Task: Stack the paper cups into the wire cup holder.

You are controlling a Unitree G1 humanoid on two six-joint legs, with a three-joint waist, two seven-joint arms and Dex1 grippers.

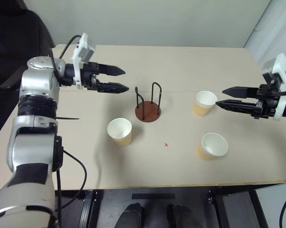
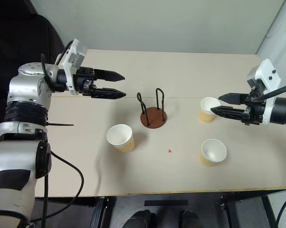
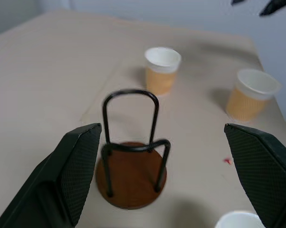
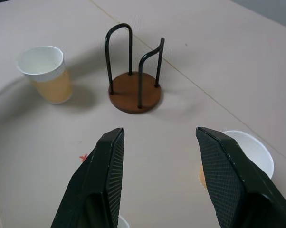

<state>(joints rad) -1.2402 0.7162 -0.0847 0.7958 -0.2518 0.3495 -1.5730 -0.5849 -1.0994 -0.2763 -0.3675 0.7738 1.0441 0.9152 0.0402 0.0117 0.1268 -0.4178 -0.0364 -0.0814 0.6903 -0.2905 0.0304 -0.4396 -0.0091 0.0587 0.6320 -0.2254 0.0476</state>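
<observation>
The wire cup holder (image 1: 148,112), a brown disc with two black wire loops, stands empty at mid-table. Three tan paper cups stand upright: one (image 1: 119,131) in front and left of the holder, one (image 1: 205,103) to its right, one (image 1: 213,146) nearer the front right. My left gripper (image 1: 126,80) hovers open above the table, left of the holder and pointing at it, holding nothing. Open too, my right gripper (image 1: 220,98) has its fingertips well higher than the right cup's rim. In the right wrist view that cup (image 4: 250,152) shows partly behind one finger.
The beige table (image 1: 181,61) has a seam running across behind the holder and a small red mark (image 1: 166,144) in front of it. A black chair (image 1: 19,38) stands at the back left. The table's front edge (image 1: 181,184) is close below the cups.
</observation>
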